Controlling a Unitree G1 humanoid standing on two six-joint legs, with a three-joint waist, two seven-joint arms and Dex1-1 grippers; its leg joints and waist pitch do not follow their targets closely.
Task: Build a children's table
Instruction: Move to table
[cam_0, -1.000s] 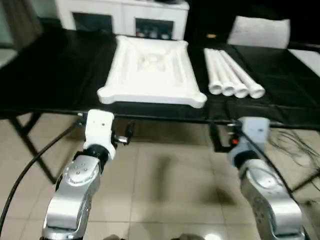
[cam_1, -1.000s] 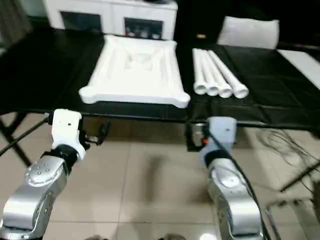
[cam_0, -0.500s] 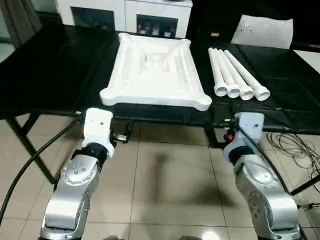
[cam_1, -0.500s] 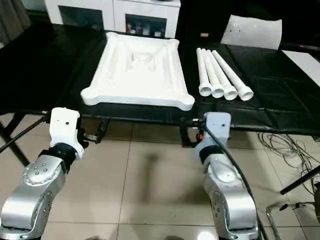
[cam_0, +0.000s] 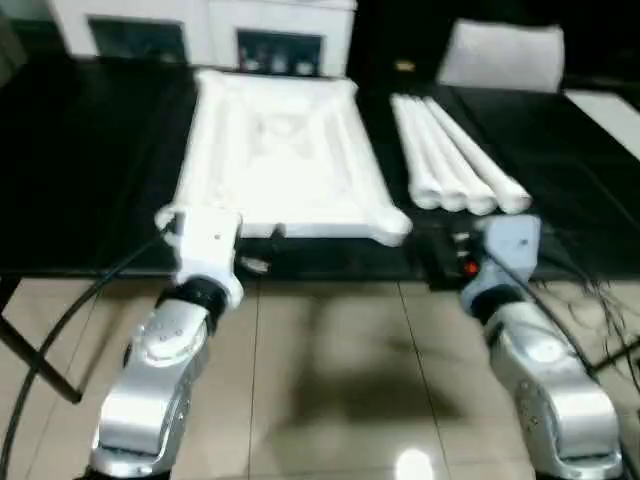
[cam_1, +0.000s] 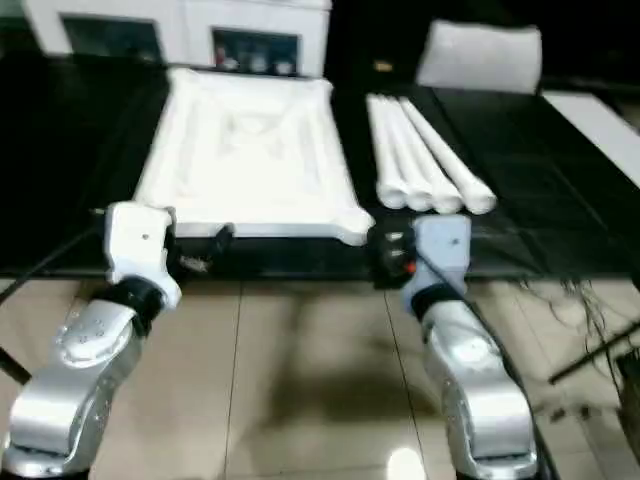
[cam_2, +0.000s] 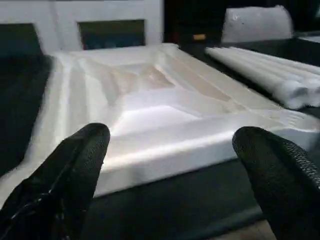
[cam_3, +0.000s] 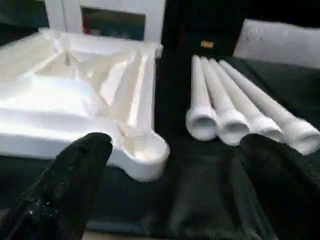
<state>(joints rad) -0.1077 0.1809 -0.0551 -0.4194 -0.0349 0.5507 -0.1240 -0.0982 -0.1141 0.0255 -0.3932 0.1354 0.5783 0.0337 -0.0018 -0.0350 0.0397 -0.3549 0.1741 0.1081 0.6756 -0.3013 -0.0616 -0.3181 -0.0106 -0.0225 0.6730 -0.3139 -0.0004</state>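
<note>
With the tabletop (cam_0: 275, 160) lying underside up on the black worktop (cam_0: 90, 170) and four legs (cam_0: 450, 165) at its 3 o'clock, both end effectors, left (cam_2: 170, 165) and right (cam_3: 175, 180), spread wide and empty, the right should close squarely around one leg's thick end.

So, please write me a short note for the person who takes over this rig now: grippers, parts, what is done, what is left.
Left gripper: open, empty, facing the near edge of the tabletop.
Right gripper: open, empty, facing the near right corner socket and the legs.
Parts: the tabletop lies underside up on the black bench; the four legs lie side by side to its right, wide ends toward the robot.
Done: no leg is fitted yet.
Left: pick up each leg and seat it in a corner socket, four times, then turn the table upright.
</note>
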